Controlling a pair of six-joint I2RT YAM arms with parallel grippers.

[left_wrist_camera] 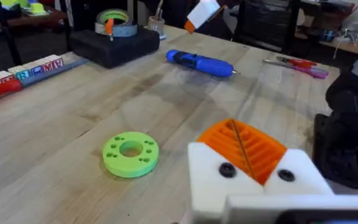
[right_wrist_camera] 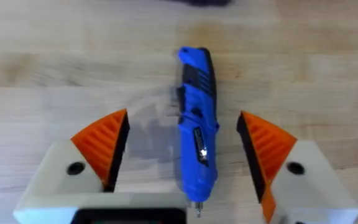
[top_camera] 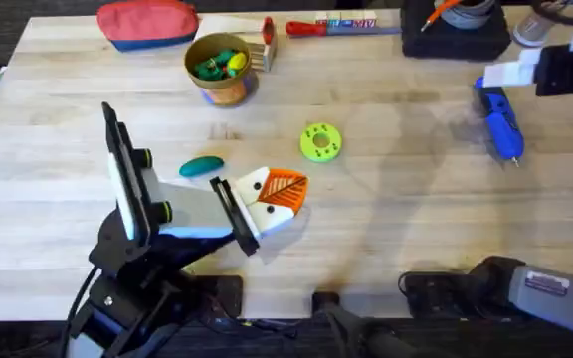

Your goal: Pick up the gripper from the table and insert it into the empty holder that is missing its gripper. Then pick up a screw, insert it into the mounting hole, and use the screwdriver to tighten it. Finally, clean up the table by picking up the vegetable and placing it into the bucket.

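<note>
The blue screwdriver lies on the table at the far right. My right gripper hovers just above it, open, an orange pad on each side of the screwdriver and not touching it. My left gripper rests low near the table's middle, its two orange pads pressed together with nothing seen between them. The teal vegetable lies just behind its left side. The bucket stands at the back, holding small coloured pieces. The loose gripper, the holder and the screw are out of view.
A lime-green disc with holes lies beyond the left gripper. A red pouch sits at the back left, and a red-handled tool and a black box at the back. A small wooden block stands beside the bucket.
</note>
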